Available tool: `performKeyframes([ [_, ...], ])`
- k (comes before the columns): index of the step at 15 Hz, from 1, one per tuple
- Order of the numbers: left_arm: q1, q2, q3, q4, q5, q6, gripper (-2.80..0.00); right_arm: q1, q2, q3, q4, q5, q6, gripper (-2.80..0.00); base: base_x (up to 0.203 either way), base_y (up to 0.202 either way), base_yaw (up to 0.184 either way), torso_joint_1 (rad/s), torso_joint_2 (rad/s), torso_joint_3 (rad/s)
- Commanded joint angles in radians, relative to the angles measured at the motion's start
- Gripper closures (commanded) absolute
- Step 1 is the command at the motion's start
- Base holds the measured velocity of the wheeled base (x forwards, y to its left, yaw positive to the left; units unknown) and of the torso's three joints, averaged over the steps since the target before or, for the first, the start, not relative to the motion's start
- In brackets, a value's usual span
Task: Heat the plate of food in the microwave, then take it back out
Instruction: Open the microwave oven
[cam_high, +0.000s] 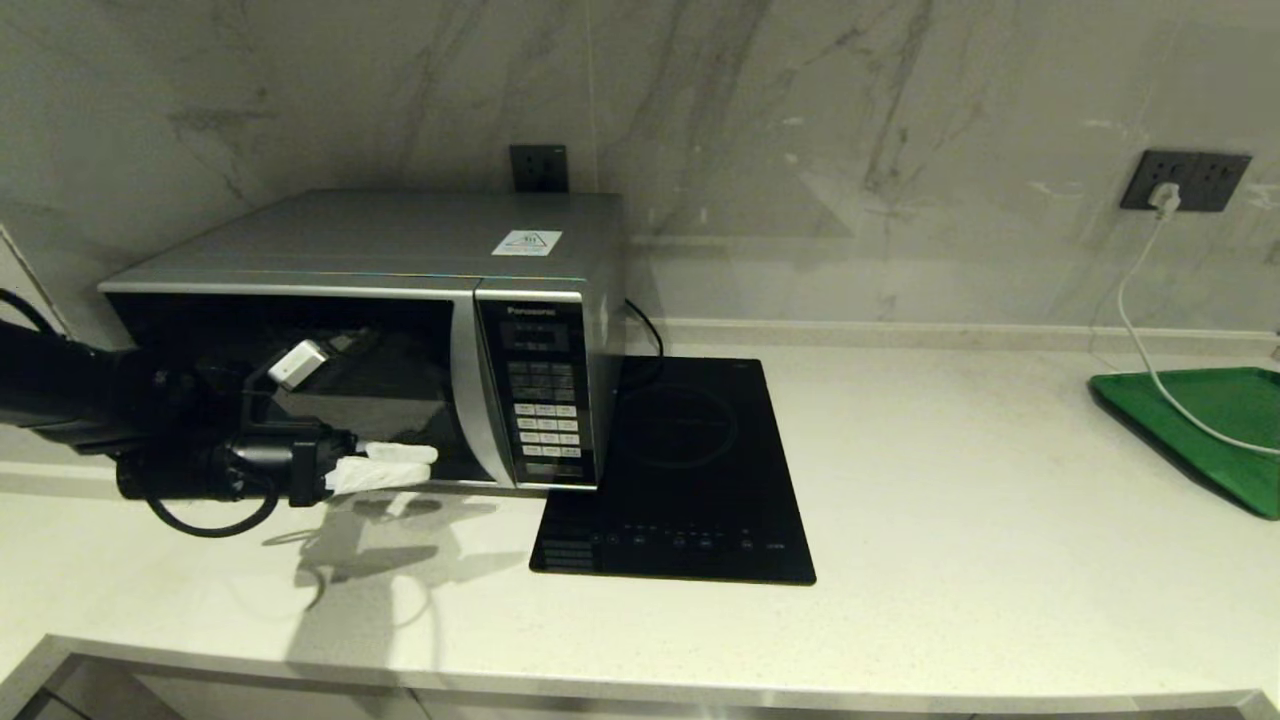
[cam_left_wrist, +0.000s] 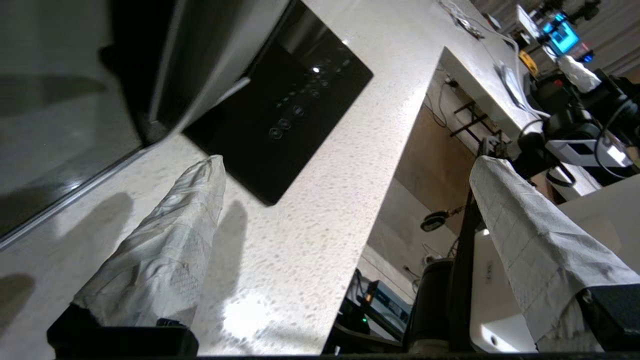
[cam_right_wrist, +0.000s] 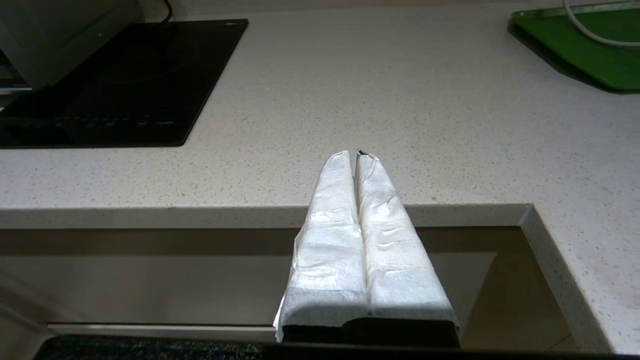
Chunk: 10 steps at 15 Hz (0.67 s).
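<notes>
From my head camera the scene looks dim and slightly greenish, lit from above and behind the left arm, which throws a soft double shadow on the desk (cam_high: 900, 520) below the left pincer (cam_high: 395, 465). The microwave (cam_high: 400, 330) door is a dark mirror with faint reflections. My left wrist view is tilted, with bright glare on the desk and blurred background clutter. The right wrist view is evenly lit and sharp.

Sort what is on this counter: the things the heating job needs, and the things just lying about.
Job: microwave, door shut; open left hand in front of its door. No plate of food visible.
Lying about: black hob, green tray, white cable, shut right hand parked at counter edge.
</notes>
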Motion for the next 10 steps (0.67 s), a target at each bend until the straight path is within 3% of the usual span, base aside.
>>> performKeyframes([
  [1,0.015,-0.003,0.003,-0.003,0.004,0.006,-2.8,0.001,0.0,-0.001,0.0,0.0,0.001,0.0,0.0,0.0,0.0,0.0,0.0,0.0],
  [3,0.022,0.007,-0.006,-0.037,0.032,0.008,-2.8,0.001,0.0,-0.001,0.0,0.0,0.001,0.0,0.0,0.0,0.0,0.0,0.0,0.0],
  [6,0.003,0.029,-0.006,-0.209,0.031,0.004,-2.8,0.001,0.0,0.0,0.0,0.0,0.001,0.0,0.0,0.0,0.0,0.0,0.0,0.0],
  [10,-0.038,0.039,-0.023,-0.23,0.031,0.0,-2.8,0.001,0.0,0.001,0.0,0.0,0.001,0.0,0.0,0.0,0.0,0.0,0.0,0.0],
])
